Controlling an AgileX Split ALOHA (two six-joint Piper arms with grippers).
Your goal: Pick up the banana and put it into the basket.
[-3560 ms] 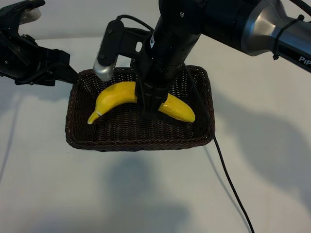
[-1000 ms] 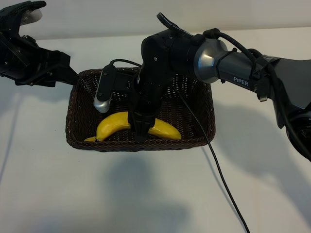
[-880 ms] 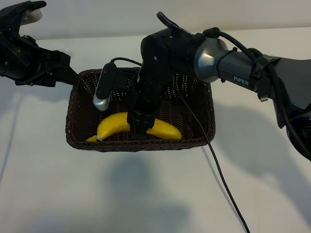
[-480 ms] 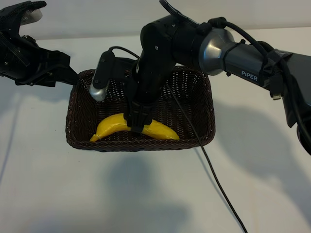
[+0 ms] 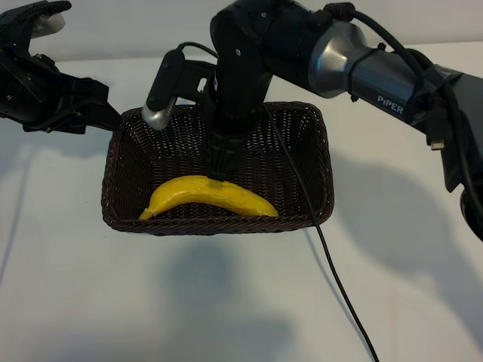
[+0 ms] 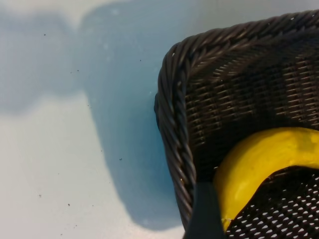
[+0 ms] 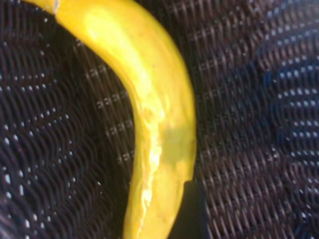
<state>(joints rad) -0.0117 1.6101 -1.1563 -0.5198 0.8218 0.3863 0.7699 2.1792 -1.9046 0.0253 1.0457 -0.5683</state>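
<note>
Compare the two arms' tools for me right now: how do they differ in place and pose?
The right tool hangs over the middle of the basket, just above the banana; the left tool sits outside the basket, off its far left corner. The right tool points steeply down; the left tool slants toward the basket's corner. Shared: neither holds anything, and the banana lies free on the basket floor.

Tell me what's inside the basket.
One banana lies on the floor of the basket, along its near wall. The right gripper above covers part of the floor; nothing else shows inside.
</note>
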